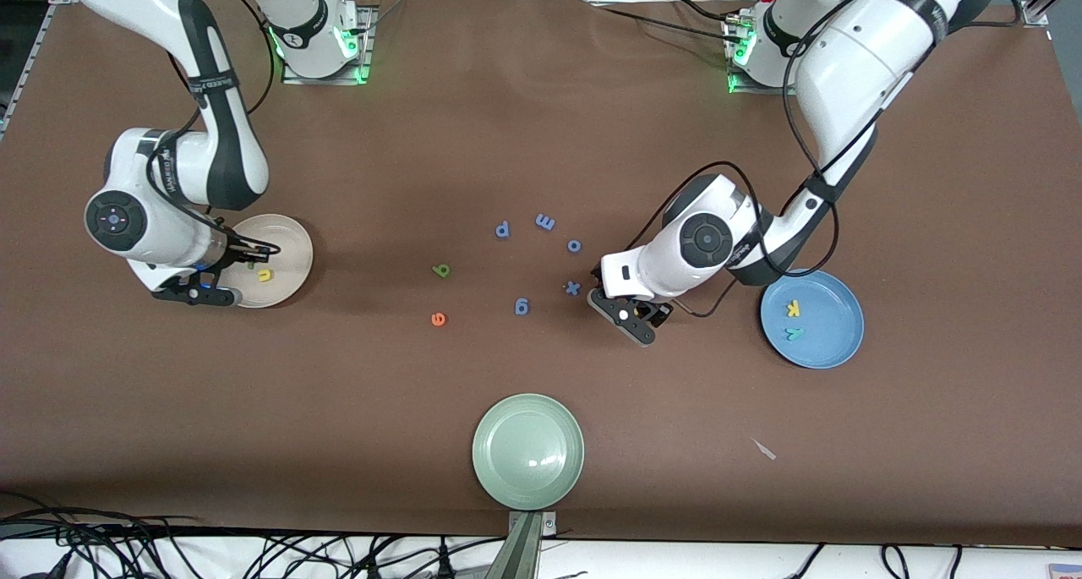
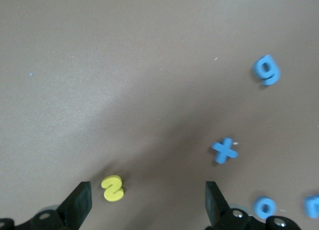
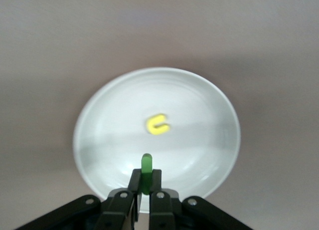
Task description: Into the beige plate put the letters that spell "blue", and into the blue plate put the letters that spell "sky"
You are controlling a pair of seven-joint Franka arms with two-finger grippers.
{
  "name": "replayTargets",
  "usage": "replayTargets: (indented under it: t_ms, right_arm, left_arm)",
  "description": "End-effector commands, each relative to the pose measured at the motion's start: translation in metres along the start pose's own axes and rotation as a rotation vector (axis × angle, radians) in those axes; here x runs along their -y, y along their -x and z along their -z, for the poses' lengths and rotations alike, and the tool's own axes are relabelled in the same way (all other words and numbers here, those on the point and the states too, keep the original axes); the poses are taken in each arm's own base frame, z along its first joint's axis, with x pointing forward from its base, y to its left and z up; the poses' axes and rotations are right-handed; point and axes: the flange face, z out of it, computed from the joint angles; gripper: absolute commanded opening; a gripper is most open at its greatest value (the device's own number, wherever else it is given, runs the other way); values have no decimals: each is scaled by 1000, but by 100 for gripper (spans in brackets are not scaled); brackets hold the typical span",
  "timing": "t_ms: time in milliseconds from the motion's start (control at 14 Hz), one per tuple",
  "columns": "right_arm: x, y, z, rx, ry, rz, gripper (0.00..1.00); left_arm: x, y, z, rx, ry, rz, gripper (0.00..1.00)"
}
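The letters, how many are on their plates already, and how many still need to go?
Done: yellow u on the beige plate; k and y on the blue plate. In hand: right gripper holds green l over the beige plate. Left: g, x, o, and z under the open left gripper.

Left gripper (image 1: 640,315) hanging low over the table near the blue plate (image 1: 833,346), fingers (image 2: 79,202) spread wide and empty, right gripper (image 3: 143,186) well apart, pinched tight on the l (image 3: 146,166)
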Motion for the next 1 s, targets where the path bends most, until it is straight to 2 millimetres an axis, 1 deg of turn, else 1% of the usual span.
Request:
replayTargets:
  t_ms: [0, 71, 143, 214, 428, 570, 641, 713, 784, 926]
  right_arm:
    - [-7, -1, -23, 24, 4, 11, 3]
    - [-6, -1, -25, 25, -9, -6, 45]
    - [-2, -1, -23, 26, -50, -31, 99]
    - [1, -2, -19, 25, -73, -39, 100]
    - [26, -6, -3, 0, -86, -41, 100]
    - [63, -7, 1, -18, -88, -38, 100]
    - [90, -10, 6, -33, -89, -25, 100]
    - [117, -13, 14, -48, -94, -23, 100]
    - [138, -15, 27, -73, -103, -39, 100]
    - [181, -20, 41, -106, -115, -45, 100]
  left_arm:
    - [-4, 0, -9, 8, -43, 17, 100]
    - [10, 4, -15, 18, -55, 33, 100]
    - [20, 6, -16, 21, -67, 28, 100]
    - [20, 6, -16, 20, -68, 28, 100]
    - [20, 7, -18, 24, -67, 28, 100]
    - [20, 11, -30, 41, -56, 31, 88]
    - [20, 11, -32, 43, -54, 31, 87]
    - [20, 11, -32, 43, -54, 30, 85]
    - [20, 10, -33, 42, -53, 29, 85]
    - [22, 12, -37, 47, -58, 25, 78]
